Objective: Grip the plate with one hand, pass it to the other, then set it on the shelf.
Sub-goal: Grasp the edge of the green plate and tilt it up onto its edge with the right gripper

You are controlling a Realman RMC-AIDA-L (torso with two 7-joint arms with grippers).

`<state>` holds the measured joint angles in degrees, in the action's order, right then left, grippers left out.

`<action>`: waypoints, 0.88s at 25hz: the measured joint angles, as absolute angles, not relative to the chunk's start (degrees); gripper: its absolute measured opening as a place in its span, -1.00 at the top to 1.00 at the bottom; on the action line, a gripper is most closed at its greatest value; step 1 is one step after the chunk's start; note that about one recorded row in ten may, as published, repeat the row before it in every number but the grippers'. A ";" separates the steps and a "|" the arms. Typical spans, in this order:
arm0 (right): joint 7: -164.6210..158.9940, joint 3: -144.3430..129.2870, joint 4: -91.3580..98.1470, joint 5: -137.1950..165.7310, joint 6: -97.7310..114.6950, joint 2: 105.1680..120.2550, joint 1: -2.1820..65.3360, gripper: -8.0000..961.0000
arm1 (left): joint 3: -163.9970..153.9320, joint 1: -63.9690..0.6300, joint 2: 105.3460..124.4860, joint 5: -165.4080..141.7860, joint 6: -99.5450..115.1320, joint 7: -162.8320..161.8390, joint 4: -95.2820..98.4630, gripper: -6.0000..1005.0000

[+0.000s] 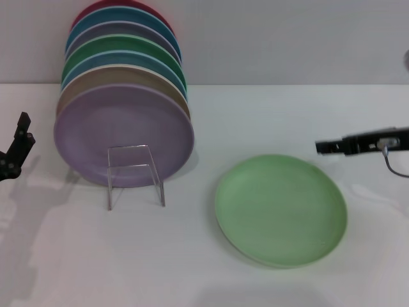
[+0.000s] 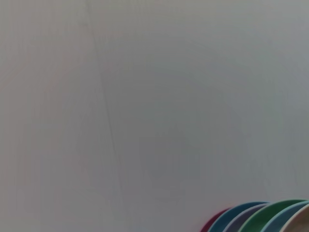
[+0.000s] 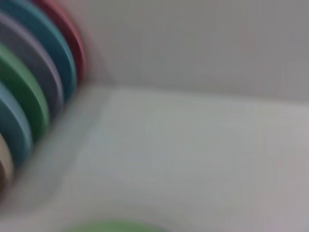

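Plate rims (image 2: 256,217) below grey wall (image 2: 145,96)

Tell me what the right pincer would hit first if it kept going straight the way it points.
Probably nothing nearby: the right pincer points left, above the far rim of the plate. Farther along stands the lavender plate, though depth is unclear.

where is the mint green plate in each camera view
Head view: the plate lies flat on the white table, right of centre, in front of and beside the rack of upright plates.
Left wrist view: not in it; only wall and the tops of the stacked plates show.
Right wrist view: a green sliver at the bottom edge, likely its rim.
Shared landmark: the row of upright coloured plates, seen in all three.
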<state>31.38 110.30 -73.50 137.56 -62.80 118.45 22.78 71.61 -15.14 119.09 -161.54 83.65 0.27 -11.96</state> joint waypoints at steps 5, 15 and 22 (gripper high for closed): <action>29.17 109.16 -73.23 144.43 -66.30 118.92 24.80 -0.59 | 71.48 -15.38 119.09 -161.54 83.24 0.28 -11.95 -0.60; 29.01 108.54 -65.96 147.44 -66.50 118.87 28.80 -0.59 | 71.46 -15.38 119.09 -161.54 83.14 0.26 -12.12 -0.59; 27.58 106.76 -63.72 149.35 -65.62 118.95 30.59 -0.59 | 71.46 -15.35 119.09 -161.55 83.11 0.26 -12.56 -0.59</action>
<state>27.58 106.76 -63.72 149.35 -65.62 118.95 30.59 71.46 -15.35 119.09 -161.55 83.11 0.26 -12.56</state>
